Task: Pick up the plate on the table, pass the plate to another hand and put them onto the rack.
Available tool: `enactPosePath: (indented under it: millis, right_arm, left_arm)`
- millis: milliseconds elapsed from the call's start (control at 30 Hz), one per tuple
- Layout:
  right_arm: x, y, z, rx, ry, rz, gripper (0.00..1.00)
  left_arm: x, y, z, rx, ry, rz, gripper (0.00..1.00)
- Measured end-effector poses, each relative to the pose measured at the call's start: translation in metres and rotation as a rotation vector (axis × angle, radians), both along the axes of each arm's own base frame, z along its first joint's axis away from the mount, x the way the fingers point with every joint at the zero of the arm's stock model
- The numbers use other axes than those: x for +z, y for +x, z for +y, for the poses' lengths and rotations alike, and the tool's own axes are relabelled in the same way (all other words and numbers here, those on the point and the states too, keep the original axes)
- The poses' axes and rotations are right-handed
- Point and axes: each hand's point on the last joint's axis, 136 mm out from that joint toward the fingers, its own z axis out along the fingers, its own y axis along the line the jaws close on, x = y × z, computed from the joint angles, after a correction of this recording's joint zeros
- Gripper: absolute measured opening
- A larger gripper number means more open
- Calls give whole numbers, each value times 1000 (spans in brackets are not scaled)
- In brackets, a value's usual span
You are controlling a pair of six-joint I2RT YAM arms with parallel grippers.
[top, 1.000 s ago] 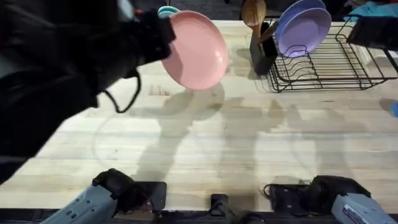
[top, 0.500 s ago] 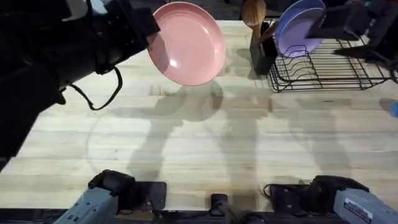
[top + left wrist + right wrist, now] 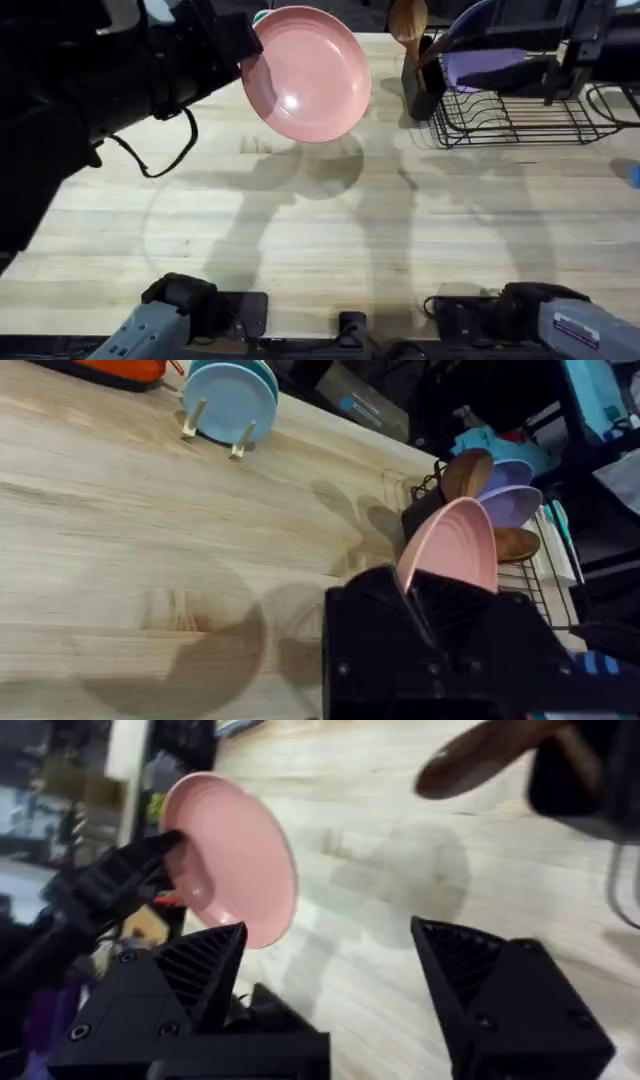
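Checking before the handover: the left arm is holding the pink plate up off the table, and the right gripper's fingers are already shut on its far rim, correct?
Not quite. The left gripper does hold the pink plate above the table, but the right gripper isn't on it: the right wrist view shows its fingers spread open, apart from the plate.

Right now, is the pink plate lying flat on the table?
No, the pink plate is held up in the air by the left gripper, tilted, with its shadow on the table below.

Rack partly behind right arm
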Motion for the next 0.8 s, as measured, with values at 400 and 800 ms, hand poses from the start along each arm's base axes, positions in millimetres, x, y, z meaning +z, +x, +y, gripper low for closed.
enactPosePath:
  millis: [400,800]
  right_arm:
    - [3,4,22,50,-54,-74,994]
    - [-21,22,77,163,-135,-111,994]
  left_arm:
    - [0,0,-1,-3,-1,1,43]
    - [-1,0,-1,-3,-1,3,43]
